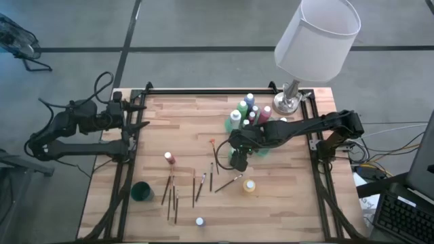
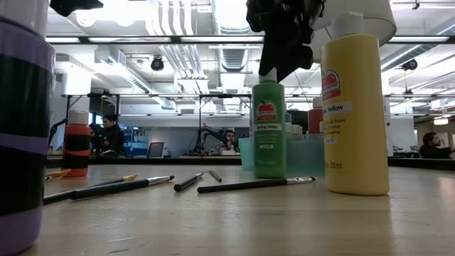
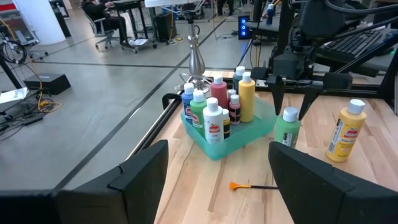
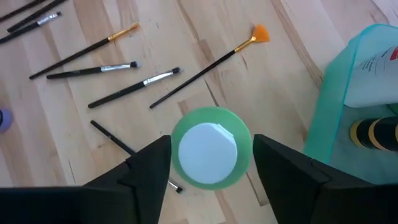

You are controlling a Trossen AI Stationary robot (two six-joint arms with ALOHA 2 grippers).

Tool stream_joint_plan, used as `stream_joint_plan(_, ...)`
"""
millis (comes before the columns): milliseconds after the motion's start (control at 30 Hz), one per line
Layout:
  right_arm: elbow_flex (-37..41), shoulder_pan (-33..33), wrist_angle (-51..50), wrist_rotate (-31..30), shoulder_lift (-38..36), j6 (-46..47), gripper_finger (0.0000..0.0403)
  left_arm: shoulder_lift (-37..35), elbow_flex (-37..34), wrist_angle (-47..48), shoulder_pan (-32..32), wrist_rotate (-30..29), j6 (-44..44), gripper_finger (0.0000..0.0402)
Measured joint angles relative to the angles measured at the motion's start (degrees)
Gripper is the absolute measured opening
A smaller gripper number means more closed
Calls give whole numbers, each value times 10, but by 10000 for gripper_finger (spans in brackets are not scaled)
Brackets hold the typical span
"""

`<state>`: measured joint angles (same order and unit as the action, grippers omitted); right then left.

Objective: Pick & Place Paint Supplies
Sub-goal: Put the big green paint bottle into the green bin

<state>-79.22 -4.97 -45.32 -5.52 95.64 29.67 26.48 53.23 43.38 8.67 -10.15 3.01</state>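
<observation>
So your right gripper (image 1: 239, 160) sits right over the green bottle (image 4: 210, 147) standing upright on the wooden table (image 1: 285, 210), just off the tray (image 3: 239, 140) at about 7 o'clock from it; from the right wrist view the fingers straddle the white cap with a gap showing on both sides, so I'd call it spread and not gripping anything; whether you're about to squeeze or have just let go I can't tell; the bottle stands on its own in the low view, so nothing depends on the grip; the tray by the lamp (image 1: 315, 41) at roughly 1 o'clock on the table already holds a cluster of bottles packed upright, which looks like where everything's meant to end up, caps up so they fit side by side; the yellow bottle (image 1: 249, 186) waits at about 5 o'clock from your gripper, the red bottle (image 1: 169, 158) out at 9 o'clock, and a small white-capped one (image 1: 199, 221) near the front edge; brushes (image 1: 173, 193) lie flat and scattered between them, with the orange fan brush (image 4: 211, 62) closest to the tray; the dark green cup (image 1: 141, 192) is at 8 o'clock; your left gripper (image 1: 139, 116) is parked wide open at the table's left edge, holding nothing; labels: the green one reads "Spring Green" under a red apple-shaped logo, the yellow one reads "Yellow"; smaller print isn't legible.
</observation>
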Motion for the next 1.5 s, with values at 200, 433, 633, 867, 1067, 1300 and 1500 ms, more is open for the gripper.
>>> stream_joint_plan(200,1,0,8,-1,0,2,238,0,0,0,0,0,0,282)
stream_joint_plan(433,6,0,11,-6,1,4,223,0,0,0,0,0,0,282)
stream_joint_plan(633,12,0,12,-6,1,4,183,0,0,0,0,0,0,282)
stream_joint_plan(867,15,1,16,-9,0,28,112,0,0,0,0,0,0,282)
stream_joint_plan(1067,15,0,26,-5,0,34,112,0,0,0,0,0,0,282)
stream_joint_plan(1300,15,0,26,-5,0,34,112,0,0,0,0,0,0,282)
stream_joint_plan(1500,10,0,-7,-9,-11,34,112,0,0,0,0,0,0,282)
